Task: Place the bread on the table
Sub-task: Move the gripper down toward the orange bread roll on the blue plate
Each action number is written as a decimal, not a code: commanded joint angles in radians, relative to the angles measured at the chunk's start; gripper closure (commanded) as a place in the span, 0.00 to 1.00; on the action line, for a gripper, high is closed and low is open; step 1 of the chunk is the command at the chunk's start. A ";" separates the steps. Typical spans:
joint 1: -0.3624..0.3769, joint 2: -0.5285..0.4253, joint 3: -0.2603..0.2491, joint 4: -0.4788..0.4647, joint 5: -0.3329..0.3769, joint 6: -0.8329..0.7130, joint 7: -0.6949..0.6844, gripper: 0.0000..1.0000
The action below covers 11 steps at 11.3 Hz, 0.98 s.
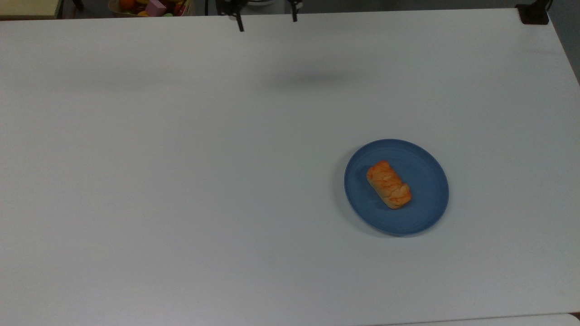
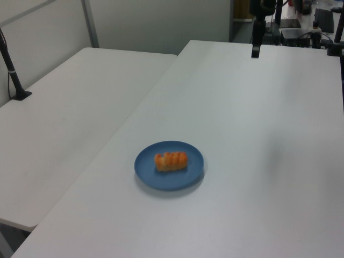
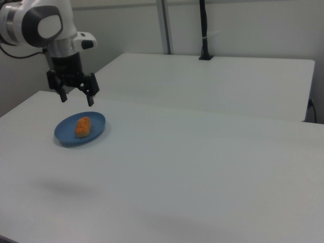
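White matte table point(image 1: 181, 181) carries, toward the top view's right, a round blue plate point(image 1: 426, 217) on which the orange-golden bread point(image 1: 389, 184) lies slantwise near the centre, not yet on the tabletop itself. In the right view, reading from the right view's left, the Panda arm point(image 3: 43, 23) hangs its gripper point(image 3: 76, 97) high in the air above the table, fingers spread wide and holding nothing, with the plate and bun just below and right of it in the picture. Likely hazards: a descent misaligned with the slanted bun could nip one end and roll it out; the glazed, lumpy top may slip from the pads; fingertips driven too low could strike the plate's floor and push or tip the light plate.
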 commanded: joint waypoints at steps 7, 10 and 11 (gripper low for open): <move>0.178 0.333 0.030 0.368 -0.045 0.058 -0.038 0.00; 0.207 0.396 0.030 0.368 -0.048 0.187 -0.036 0.00; 0.215 0.424 0.030 0.368 -0.048 0.234 -0.036 0.00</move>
